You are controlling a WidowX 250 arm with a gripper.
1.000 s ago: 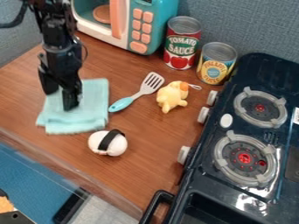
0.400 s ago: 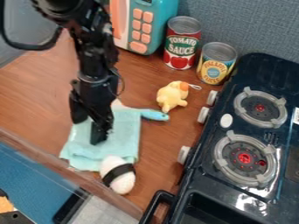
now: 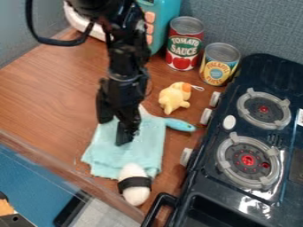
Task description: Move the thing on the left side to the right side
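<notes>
The black gripper [image 3: 115, 128] hangs over the upper left part of a light teal cloth [image 3: 139, 150], with its fingertips down at the fabric. The cloth lies on the wooden table under the gripper, left of the stove. A white egg-shaped toy with a black band [image 3: 135, 193] touches the cloth's lower edge. The teal handle of the spatula [image 3: 179, 125] sticks out at the cloth's upper right; the rest of the spatula is hidden behind the gripper and cloth.
A yellow plush toy [image 3: 174, 98] sits above the spatula handle. Two cans, the red one [image 3: 185, 44] and the yellow one [image 3: 219, 64], stand behind it. The black stove [image 3: 204, 186] borders the right side, and a toy microwave [image 3: 155, 26] stands at the back.
The gripper has moved right and toward the front, and the cloth has slid along with it. The egg toy was pushed down and right, and the spatula turned and shifted right.
</notes>
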